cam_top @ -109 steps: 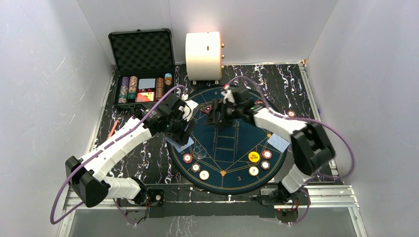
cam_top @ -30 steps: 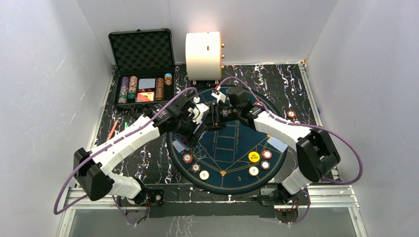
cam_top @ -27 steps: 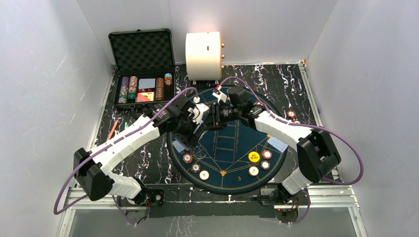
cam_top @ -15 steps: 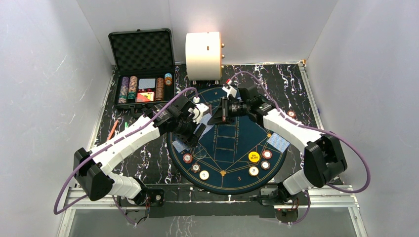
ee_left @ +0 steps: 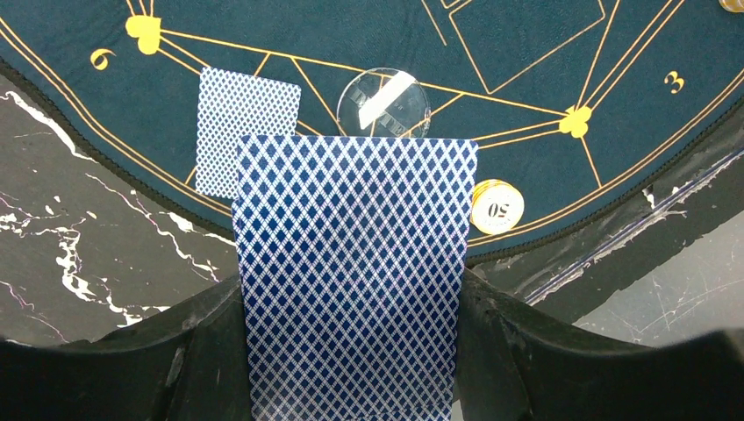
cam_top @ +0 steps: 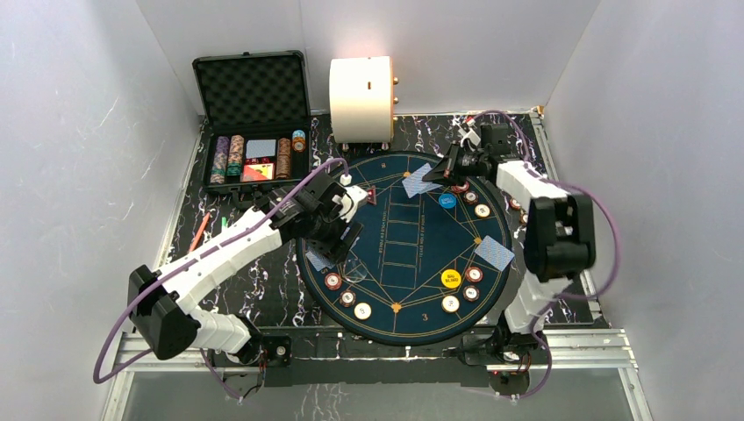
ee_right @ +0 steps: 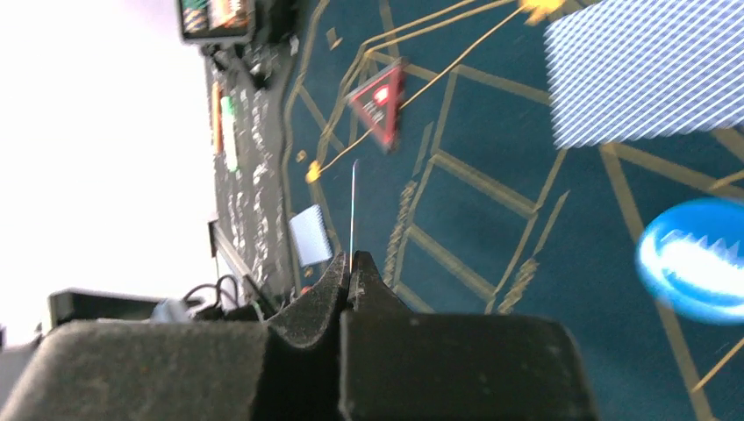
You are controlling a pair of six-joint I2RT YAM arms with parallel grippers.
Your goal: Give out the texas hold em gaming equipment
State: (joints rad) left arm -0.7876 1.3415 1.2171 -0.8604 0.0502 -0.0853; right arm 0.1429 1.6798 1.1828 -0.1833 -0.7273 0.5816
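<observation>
Left gripper (ee_left: 355,307) clamped on blue-backed playing card (ee_left: 351,219), likely held ready for dealing. My right gripper (ee_right: 351,263) pinched shut on thin edge-on card (ee_right: 354,202), probably bound for far seat of round teal felt mat (cam_top: 404,263).

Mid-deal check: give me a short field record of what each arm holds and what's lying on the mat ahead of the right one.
left fingers: shut on blue-backed card, single or stack unclear, above left side of mat
right fingers: shut on edge-on card, above mat's far right
on mat ahead of right fingers: flat card, blue button, red triangle
case: open, chips inside
</observation>
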